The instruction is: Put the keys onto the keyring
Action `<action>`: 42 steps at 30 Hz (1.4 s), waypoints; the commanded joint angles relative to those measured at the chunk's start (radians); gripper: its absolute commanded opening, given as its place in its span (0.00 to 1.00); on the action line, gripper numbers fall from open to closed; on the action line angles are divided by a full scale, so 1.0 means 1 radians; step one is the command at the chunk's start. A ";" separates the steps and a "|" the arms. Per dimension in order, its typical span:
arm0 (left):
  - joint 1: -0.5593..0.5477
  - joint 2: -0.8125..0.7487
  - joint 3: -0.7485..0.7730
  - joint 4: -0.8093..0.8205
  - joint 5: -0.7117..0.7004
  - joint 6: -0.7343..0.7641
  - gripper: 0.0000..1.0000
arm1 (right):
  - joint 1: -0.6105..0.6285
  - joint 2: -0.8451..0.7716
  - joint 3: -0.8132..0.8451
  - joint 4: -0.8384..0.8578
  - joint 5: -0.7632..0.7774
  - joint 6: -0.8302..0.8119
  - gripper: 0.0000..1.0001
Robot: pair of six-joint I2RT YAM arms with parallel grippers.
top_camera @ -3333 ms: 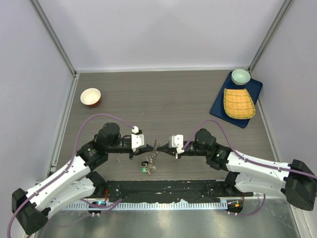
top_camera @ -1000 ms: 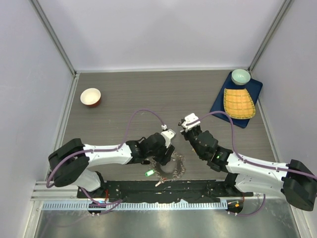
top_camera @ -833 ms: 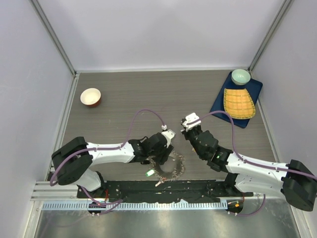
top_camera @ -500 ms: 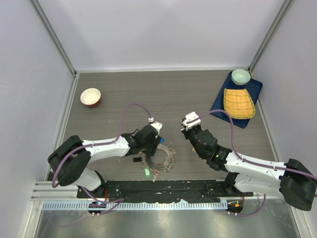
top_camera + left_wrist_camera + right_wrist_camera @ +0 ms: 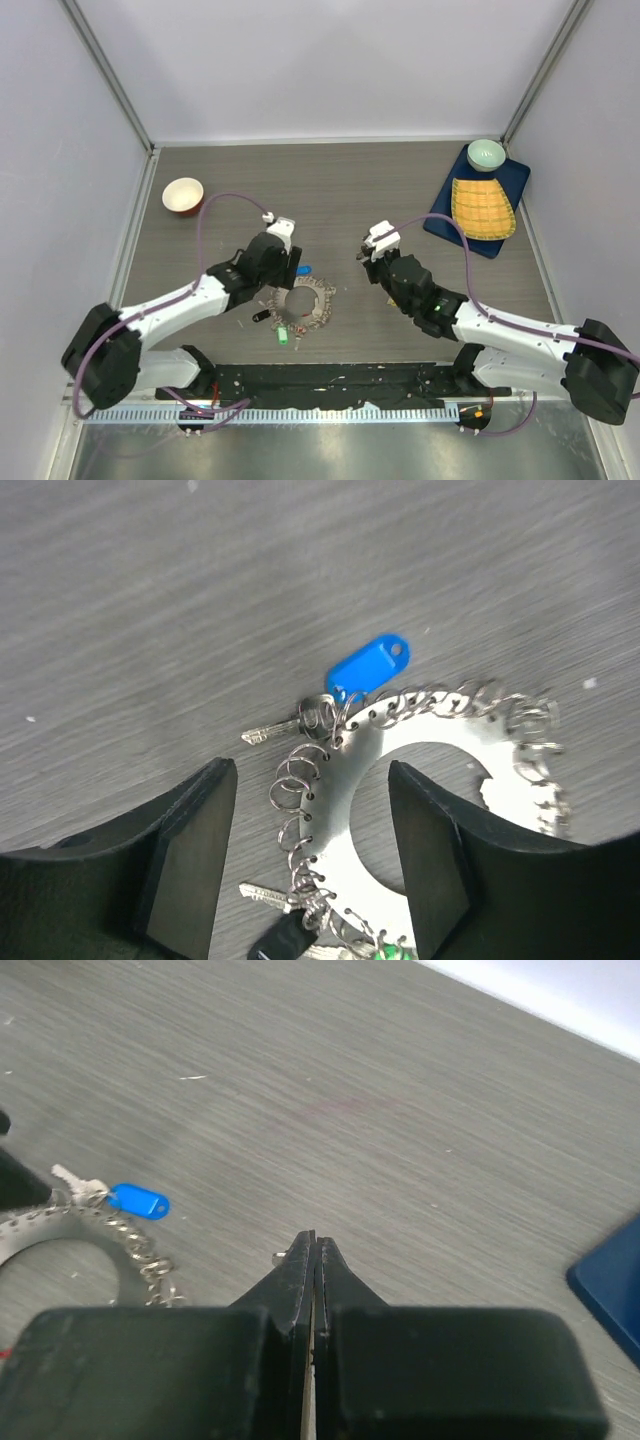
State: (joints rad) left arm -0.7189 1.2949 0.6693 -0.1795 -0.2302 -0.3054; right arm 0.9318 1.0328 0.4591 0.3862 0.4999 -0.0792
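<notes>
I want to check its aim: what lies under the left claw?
The keyring lies flat on the table below the open left claw, a blue-tagged key at its edge. One finger covers part of the rim.

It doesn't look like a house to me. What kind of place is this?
Most likely a robot test booth in a lab, not a home. Plain white walls box in one grey table, the left arm and right arm are bolted at its near edge, and a keyring lies on it.

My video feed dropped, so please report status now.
Left gripper open, over keyring flat on table. Right gripper shut, apart from keyring. Nothing in the way.
</notes>
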 commanded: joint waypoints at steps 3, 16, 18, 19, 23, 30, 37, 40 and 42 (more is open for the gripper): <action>0.003 -0.371 -0.040 0.051 -0.093 0.026 0.74 | -0.002 -0.079 0.119 -0.317 -0.144 0.206 0.01; 0.004 -0.836 0.087 -0.340 -0.150 0.124 0.94 | -0.004 -0.004 0.245 -0.751 -0.351 0.421 0.01; 0.003 -0.868 0.076 -0.364 -0.152 0.150 0.95 | -0.013 0.041 0.268 -0.773 -0.350 0.420 0.01; 0.004 -0.882 0.053 -0.364 -0.152 0.158 0.95 | -0.019 0.088 0.277 -0.776 -0.348 0.417 0.01; 0.004 -0.942 -0.010 -0.330 -0.156 0.183 0.96 | -0.088 0.205 0.322 -0.761 -0.325 0.363 0.01; 0.004 -0.961 -0.020 -0.342 -0.153 0.223 0.96 | -0.212 0.421 0.388 -0.557 -0.324 0.262 0.01; 0.012 -0.959 -0.023 -0.341 -0.127 0.233 0.95 | -0.266 0.610 0.443 -0.399 -0.313 0.196 0.01; 0.022 -0.956 -0.028 -0.336 -0.110 0.236 0.96 | -0.268 0.645 0.423 -0.319 -0.328 0.174 0.01; 0.035 -0.957 -0.030 -0.331 -0.101 0.238 0.96 | -0.268 0.659 0.396 -0.258 -0.333 0.162 0.01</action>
State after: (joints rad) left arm -0.7044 0.3420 0.6483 -0.5323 -0.3618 -0.0906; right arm 0.6643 1.6726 0.8749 -0.0364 0.1772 0.1295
